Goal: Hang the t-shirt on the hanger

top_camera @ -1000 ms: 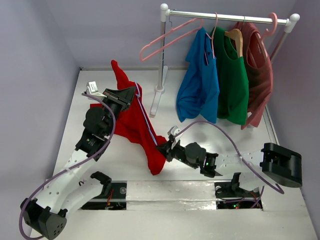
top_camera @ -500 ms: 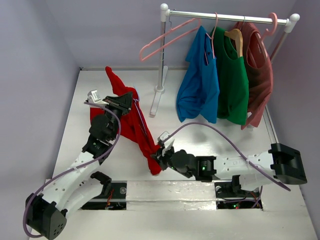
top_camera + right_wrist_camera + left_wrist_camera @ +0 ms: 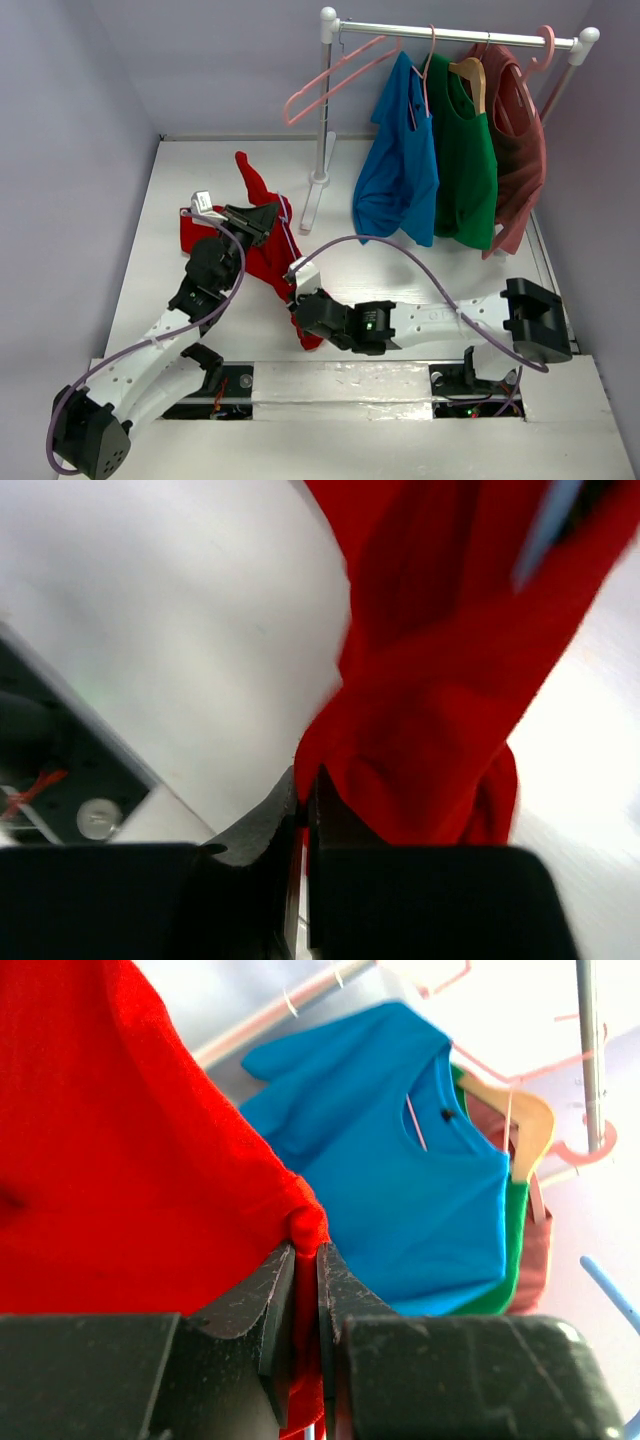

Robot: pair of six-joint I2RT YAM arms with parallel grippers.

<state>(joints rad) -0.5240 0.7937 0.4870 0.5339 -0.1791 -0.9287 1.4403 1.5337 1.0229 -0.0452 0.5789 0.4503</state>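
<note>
A white table (image 3: 190,170) sits between pale lilac walls. A clothes rack (image 3: 455,30) stands toward 1 o'clock in the top view, carrying a blue shirt (image 3: 400,170), a green shirt (image 3: 465,170), a maroon shirt (image 3: 520,150), a wooden hanger (image 3: 470,75) and a pink hanger (image 3: 330,85).

The left gripper (image 3: 268,215) is clenched. In its wrist view (image 3: 305,1250) the jaws stand almost together, with a small fold of the t-shirt (image 3: 100,1140) pinched between the tips. The right gripper (image 3: 300,312) reaches in from 3 o'clock. Its wrist view (image 3: 303,780) shows the jaws likewise nearly touching, nipping a low bunched edge of the red cloth (image 3: 440,680).

The t-shirt (image 3: 262,255) lies toward 9 o'clock of the table's middle. It is stretched as a crumpled band between the two grippers. One end points up toward 12 o'clock and the lower tip trails toward 6 o'clock, near the front edge. The hanger (image 3: 292,240) shows as a thin light-blue line along the shirt's 3 o'clock side. How far it sits inside the cloth cannot be told. It appears only as a blurred blue streak in the right wrist view (image 3: 548,525).

The rack's post (image 3: 322,130) stands near the shirt at 1 o'clock, and the left wall is close at 9 o'clock. Bare table lies at 3 o'clock, between the shirt and the hanging clothes, crossed by the right arm's purple cable (image 3: 400,245).
</note>
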